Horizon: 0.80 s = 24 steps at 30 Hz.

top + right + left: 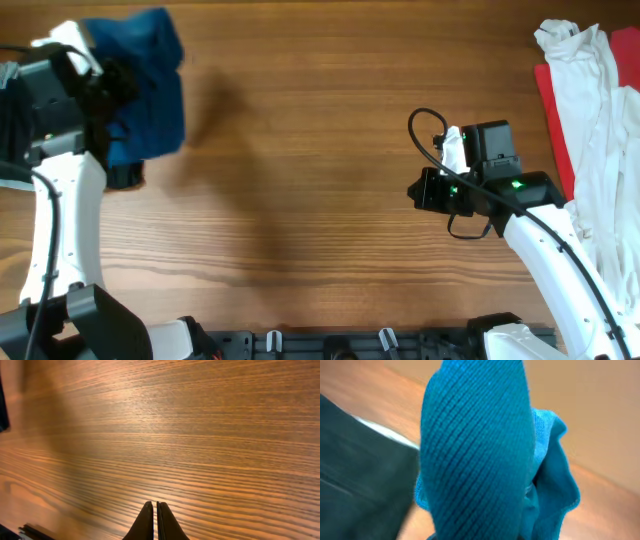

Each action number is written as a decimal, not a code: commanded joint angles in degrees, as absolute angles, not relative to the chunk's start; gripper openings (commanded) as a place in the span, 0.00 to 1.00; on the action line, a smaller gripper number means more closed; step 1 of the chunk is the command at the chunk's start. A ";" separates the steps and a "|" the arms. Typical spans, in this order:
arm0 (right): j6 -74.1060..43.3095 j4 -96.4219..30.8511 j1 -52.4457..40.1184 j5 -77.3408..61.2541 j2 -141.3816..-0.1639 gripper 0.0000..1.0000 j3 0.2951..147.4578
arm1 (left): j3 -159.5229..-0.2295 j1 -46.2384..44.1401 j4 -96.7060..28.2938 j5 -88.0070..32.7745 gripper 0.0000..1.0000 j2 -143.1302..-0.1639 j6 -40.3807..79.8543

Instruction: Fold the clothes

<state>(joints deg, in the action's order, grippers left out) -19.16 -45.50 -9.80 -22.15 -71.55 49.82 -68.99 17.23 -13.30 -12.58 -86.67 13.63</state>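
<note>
- Cloth, dark (355, 475), lies at the far left edge beside the left arm. It is best kept out of whatever the arm lifts.
- Left gripper (118, 82) is over the table's (320, 200) top-left corner, jaws closed on a bunch of the shirt (155, 95). Blue knit fills the wrist view and hides the fingers, so I cannot tell how deep the bite is.
- Shirt hangs crumpled from that grip and casts a shadow on the wood to its right.
- Judgement: the step in hand is carrying the shirt to the far left edge and setting it down on the dark cloth. Lift high enough that the hem does not drag. Move slowly, since a pinch on loose knit may slip. Lay the trailing edge down first.
- Right gripper (154, 506) is right of centre, jaws pressed together on nothing, over bare wood.
- White garment (590, 90) lies over a red garment (550, 110) at the right edge, well apart from the shirt and unfolded.
</note>
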 commanded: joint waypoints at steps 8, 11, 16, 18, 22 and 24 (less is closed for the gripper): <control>-18.04 -48.10 -9.67 -19.88 -71.02 0.05 49.82 | -70.85 27.31 -3.05 -7.38 0.05 -91.20 13.28; -18.11 -48.60 -9.67 -19.86 -71.02 0.04 49.82 | -70.85 29.30 -1.89 -7.40 0.05 -93.97 13.52; -18.15 -49.43 -9.67 -19.57 -71.02 0.04 49.82 | -70.85 31.46 0.67 -7.38 0.05 -97.86 13.74; -18.13 -50.13 -9.67 -18.68 -71.02 0.04 49.82 | -70.85 32.40 2.07 -7.38 0.06 -98.59 13.72; -18.02 -51.31 -9.67 -17.34 -71.02 0.04 49.82 | -70.85 34.85 3.51 -7.38 0.33 -99.29 13.93; -18.02 -51.40 -9.67 -17.34 -71.02 0.04 49.82 | -70.85 36.03 2.72 -6.76 1.00 -99.37 14.22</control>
